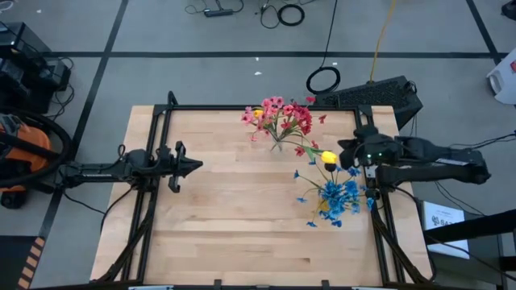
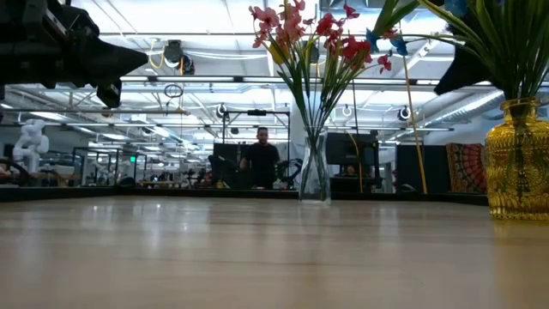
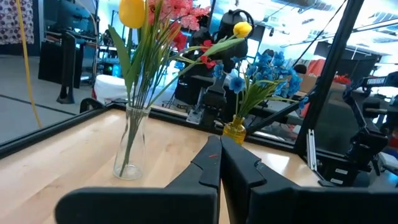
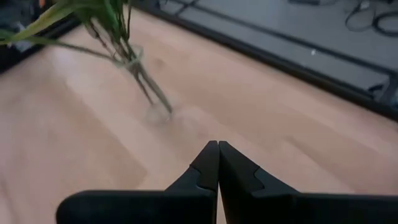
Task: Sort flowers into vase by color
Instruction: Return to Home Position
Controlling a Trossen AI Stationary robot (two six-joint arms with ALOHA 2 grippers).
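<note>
A clear glass vase stands near the table's far edge. It holds pink and red sprays and yellow buds. One yellow bud leans out on a long stem toward the right arm. An amber glass vase at the table's right holds blue clusters. My right gripper is shut and empty, high above the table, just beside that leaning bud. My left gripper hovers shut over the table's left side.
A black frame runs around the wooden table's edges. Bare wood lies between the left gripper and the vases and along the near side. Cables and a large black box lie on the floor beyond. A person stands far off in the room.
</note>
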